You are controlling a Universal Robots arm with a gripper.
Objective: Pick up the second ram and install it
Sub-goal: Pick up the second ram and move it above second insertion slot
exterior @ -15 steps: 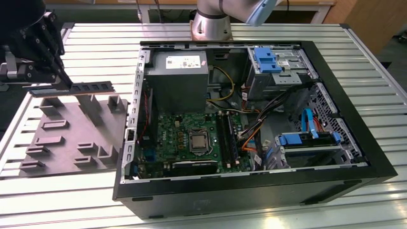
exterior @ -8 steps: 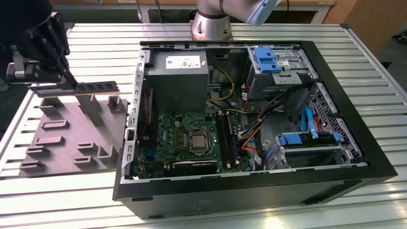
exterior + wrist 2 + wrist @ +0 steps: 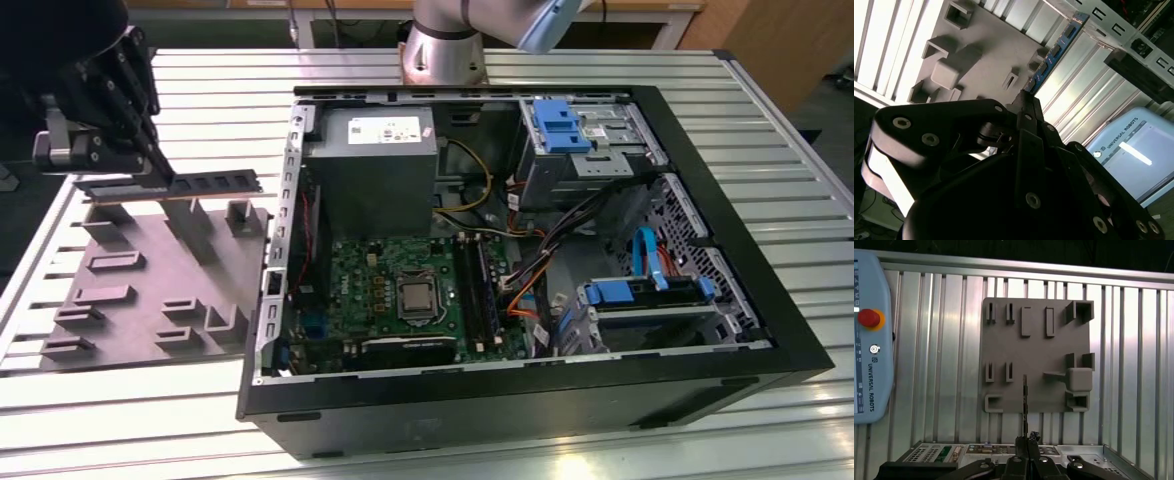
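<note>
Claw [image 3: 158, 172] fingers are being pressed together on the second ram [image 3: 214, 181], which is being pinched off-centre, so that its longer part is jutting out from the claw toward the open computer case [image 3: 534, 400]. The stick is being held level and on edge, over the grey tray [image 3: 134, 290] lying beneath the claw, well above the upright posts [image 3: 180, 215]; it is not touching them.

In the first wrist view the ram [image 3: 1025, 400] is being seen edge-on, as a thin dark line running out from the claw [image 3: 1026, 439] over the tray [image 3: 1034, 350]. In the second wrist view its bluish face with small chips [image 3: 1054, 52] is being shown stretching away from the claw [image 3: 1026, 100].

Tray and case are both being carried by the ribbed metal worktop [image 3: 534, 70]. Inside the case, well apart from the claw, a green motherboard [image 3: 387, 270] is lying exposed. A teach pendant [image 3: 869, 340] is lying on the worktop, off to one side of the claw.
</note>
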